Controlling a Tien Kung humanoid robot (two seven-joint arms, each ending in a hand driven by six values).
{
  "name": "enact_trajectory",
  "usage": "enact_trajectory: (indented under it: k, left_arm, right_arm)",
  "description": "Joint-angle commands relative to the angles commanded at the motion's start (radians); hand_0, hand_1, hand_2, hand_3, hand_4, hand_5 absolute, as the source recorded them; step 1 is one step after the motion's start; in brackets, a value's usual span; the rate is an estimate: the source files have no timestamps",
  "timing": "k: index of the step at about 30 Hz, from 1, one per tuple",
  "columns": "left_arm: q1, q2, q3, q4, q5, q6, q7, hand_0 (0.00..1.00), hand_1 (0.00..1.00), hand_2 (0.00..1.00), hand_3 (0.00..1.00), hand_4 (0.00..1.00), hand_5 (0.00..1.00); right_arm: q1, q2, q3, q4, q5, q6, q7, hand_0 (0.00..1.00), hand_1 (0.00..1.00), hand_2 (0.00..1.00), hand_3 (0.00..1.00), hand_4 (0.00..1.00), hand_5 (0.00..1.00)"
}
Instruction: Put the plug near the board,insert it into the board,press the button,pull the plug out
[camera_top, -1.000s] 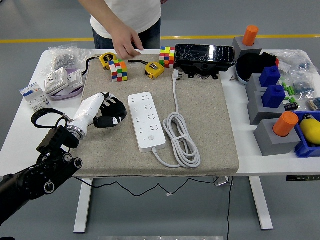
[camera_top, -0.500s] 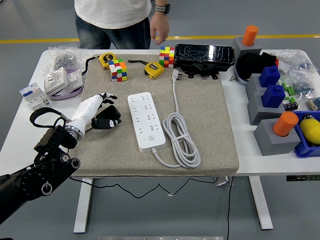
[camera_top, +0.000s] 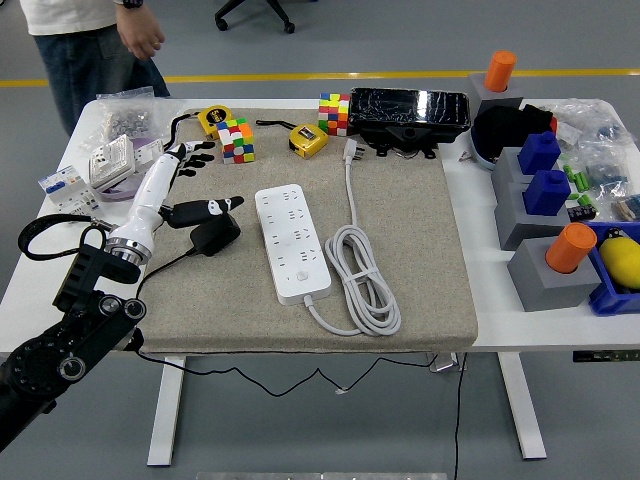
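Here, left hand (camera_top: 185, 185) out over the left part of the felt mat (camera_top: 420, 250), white shell, dark fingers (camera_top: 197, 152) spread and pointing away toward the far edge, thumb stuck out rightward. Holding nothing. Right hand nowhere in view.

Just below that thumb, black plug (camera_top: 215, 236) lying on the mat, close to the hand but ungripped as far as visible; thin black cord trailing back toward the near left.

Further right: white power board (camera_top: 293, 243), long axis running near to far, slightly slanted, sockets toward the far end, small button toward the near end. Own white cable (camera_top: 362, 280) coiled on its right side.

Plug to the left of the board, near yet apart. Coming move, by judgement: draw back leftward, leaving the plug where it lies.

Beyond: cubes, tape measures, a person at the far left corner, hands off the table.
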Motion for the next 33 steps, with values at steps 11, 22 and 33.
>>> enact_trajectory:
  k: [11, 22, 33]
  left_arm:
    - [0.013, 0.003, -0.038, 0.017, -0.179, -0.013, -0.013, 0.571, 0.64, 0.545, 0.593, 0.78, 0.274]
    - [0.02, 0.007, -0.08, 0.012, -0.169, -0.033, 0.002, 0.566, 0.635, 0.543, 0.595, 0.777, 0.281]
    - [0.017, 0.016, -0.121, 0.004, -0.165, -0.033, 0.0, 0.555, 0.634, 0.545, 0.591, 0.771, 0.287]
  right_arm:
    - [0.014, 0.001, 0.006, 0.001, -0.001, -0.001, 0.0, 0.548, 0.651, 0.669, 0.571, 0.916, 0.428]
    - [0.022, 0.001, 0.007, -0.001, -0.004, 0.001, -0.001, 0.55, 0.651, 0.669, 0.57, 0.915, 0.428]
    - [0.035, -0.002, 0.012, 0.008, -0.009, 0.0, 0.0, 0.546, 0.651, 0.669, 0.57, 0.915, 0.429]
